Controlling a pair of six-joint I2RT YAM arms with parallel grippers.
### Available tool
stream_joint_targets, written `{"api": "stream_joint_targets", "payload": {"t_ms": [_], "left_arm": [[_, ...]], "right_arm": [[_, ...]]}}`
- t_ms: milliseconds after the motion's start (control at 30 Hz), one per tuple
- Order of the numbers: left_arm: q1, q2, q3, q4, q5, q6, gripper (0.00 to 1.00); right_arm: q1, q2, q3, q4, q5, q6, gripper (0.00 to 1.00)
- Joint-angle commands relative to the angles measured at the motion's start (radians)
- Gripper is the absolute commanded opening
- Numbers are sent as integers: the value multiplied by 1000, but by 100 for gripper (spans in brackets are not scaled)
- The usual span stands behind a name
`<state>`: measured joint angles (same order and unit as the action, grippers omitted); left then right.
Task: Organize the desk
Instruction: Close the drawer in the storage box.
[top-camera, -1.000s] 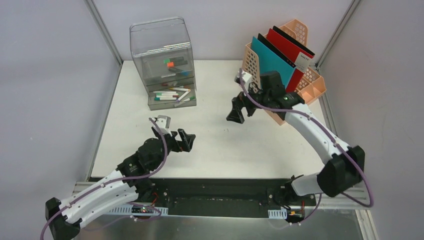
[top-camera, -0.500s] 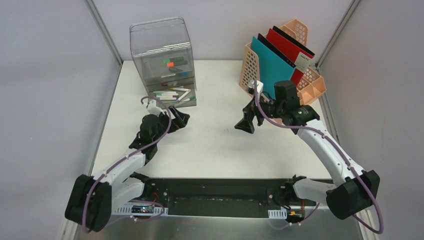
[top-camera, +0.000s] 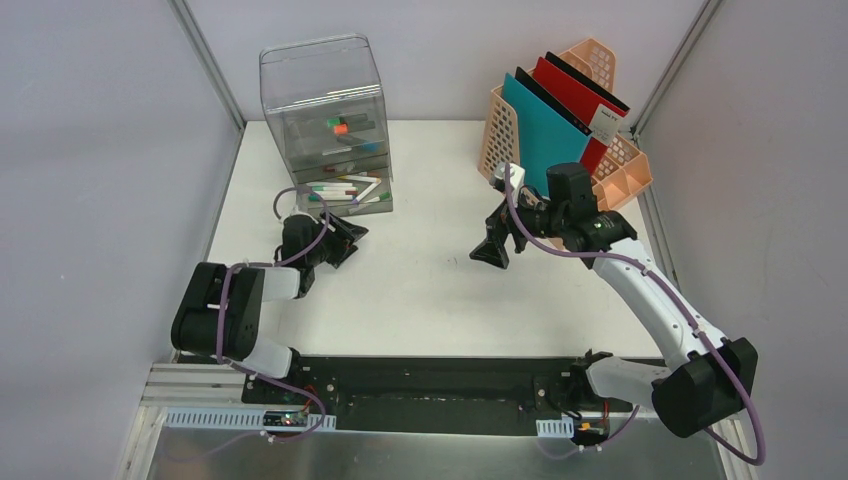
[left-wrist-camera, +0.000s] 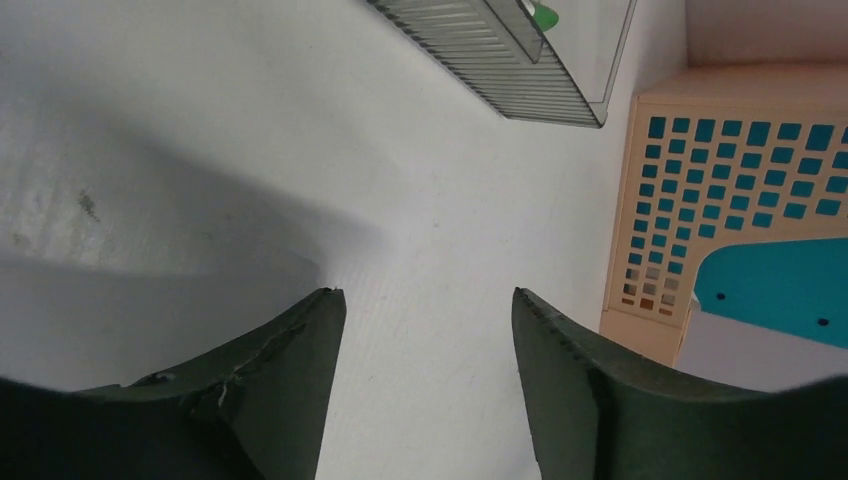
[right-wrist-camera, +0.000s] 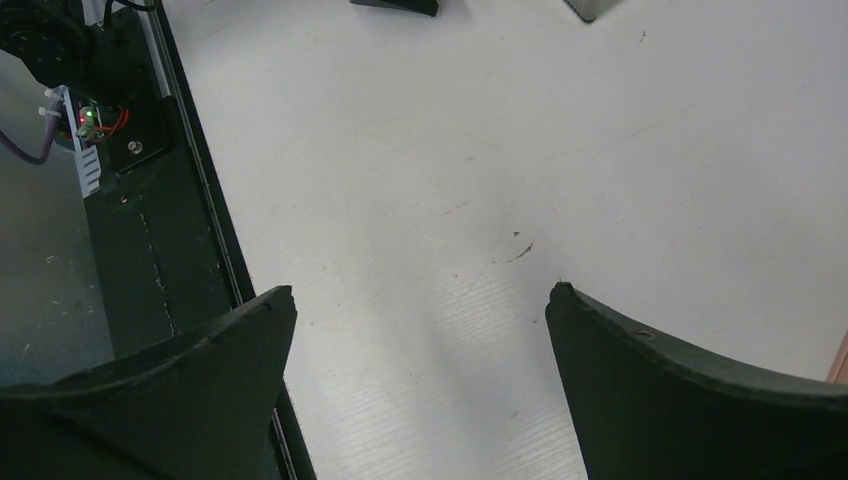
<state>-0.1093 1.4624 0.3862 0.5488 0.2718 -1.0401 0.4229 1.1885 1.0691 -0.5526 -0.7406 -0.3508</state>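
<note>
One desk (top-camera: 430, 290), one clear drawer unit (top-camera: 325, 110), one peach file rack (top-camera: 625, 172), two robot arms (top-camera: 650, 295).

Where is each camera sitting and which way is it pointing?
Top external: above, behind the bases, looking down on the desk; left gripper, right gripper and both arms show.
Left wrist: on the left arm, facing the drawer unit and peach rack; own fingers show.
Right wrist: on the right arm, facing down at desk and black rail; own fingers show.
Shared: top and left wrist both see the rack and teal folder.
</note>
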Motion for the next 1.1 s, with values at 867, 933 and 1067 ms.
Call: {"api": "stream_joint_targets", "payload": {"t_ms": [867, 933, 1067], "left_arm": [[8, 236, 189, 48, -336, -343, 0], [8, 293, 209, 107, -339, -366, 0], [8, 406, 273, 202, -344, -409, 0]], "right_arm": [[-4, -12, 13, 21, 1, -28, 99], [-4, -12, 12, 21, 1, -29, 99], [-6, -12, 11, 20, 7, -30, 99]]}}
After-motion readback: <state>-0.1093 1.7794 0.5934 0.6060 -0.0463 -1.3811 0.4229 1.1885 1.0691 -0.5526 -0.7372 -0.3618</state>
